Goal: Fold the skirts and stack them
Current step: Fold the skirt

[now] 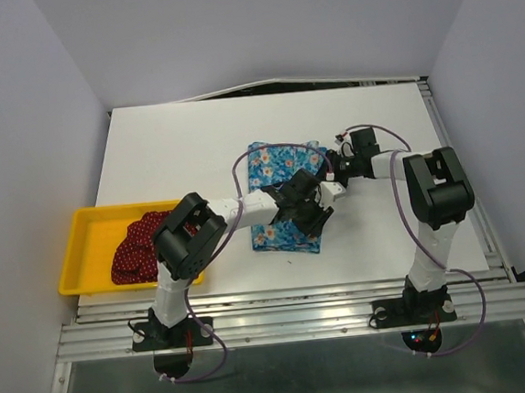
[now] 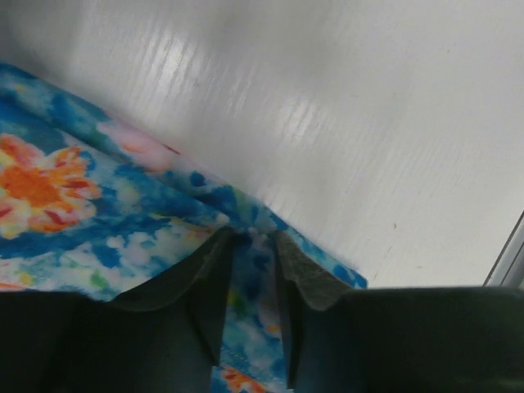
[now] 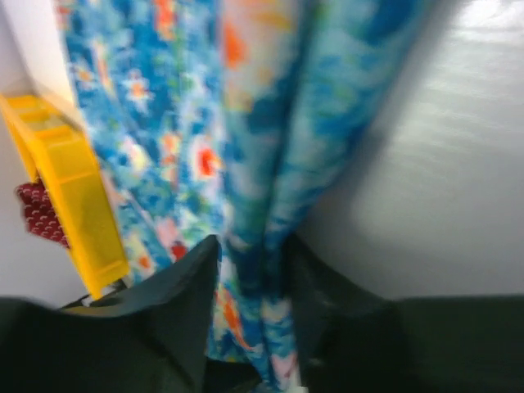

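Observation:
The blue flowered skirt [image 1: 283,172] lies partly folded in the middle of the white table [image 1: 193,138]. My left gripper [image 1: 314,212] is low over its near right corner. In the left wrist view the left gripper [image 2: 255,241] has its jaws a little apart, with the blue skirt [image 2: 82,205] lying between and under them. My right gripper [image 1: 332,167] is at the skirt's right edge. In the blurred right wrist view a raised ridge of the blue skirt [image 3: 270,123] fills the gap of the right gripper [image 3: 252,246]. The dark red dotted skirt [image 1: 138,249] lies bunched in the tray.
A yellow plastic tray [image 1: 85,217] stands at the table's near left edge and also shows as the tray [image 3: 74,188] with the red skirt [image 3: 37,213] in the right wrist view. Bare white table [image 2: 344,123] lies beyond the blue skirt's corner.

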You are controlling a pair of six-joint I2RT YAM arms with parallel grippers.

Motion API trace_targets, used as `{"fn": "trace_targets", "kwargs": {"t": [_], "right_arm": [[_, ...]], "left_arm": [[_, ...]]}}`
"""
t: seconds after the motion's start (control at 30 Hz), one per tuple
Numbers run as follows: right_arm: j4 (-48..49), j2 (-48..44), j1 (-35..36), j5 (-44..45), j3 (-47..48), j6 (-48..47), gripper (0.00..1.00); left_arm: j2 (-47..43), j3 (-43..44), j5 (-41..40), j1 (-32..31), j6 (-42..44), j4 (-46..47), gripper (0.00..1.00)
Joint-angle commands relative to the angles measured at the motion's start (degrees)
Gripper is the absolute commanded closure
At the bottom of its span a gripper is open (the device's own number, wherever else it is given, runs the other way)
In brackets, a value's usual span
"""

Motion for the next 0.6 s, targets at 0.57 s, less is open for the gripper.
{"fn": "trace_targets", "kwargs": {"t": [0.57], "right_arm": [[-13.8,13.4,0.8,16.0,6.0,-14.3,0.99]], "left_arm": [[-33.5,-35.1,-27.9,-11.2,30.9,4.9,0.29]]}}
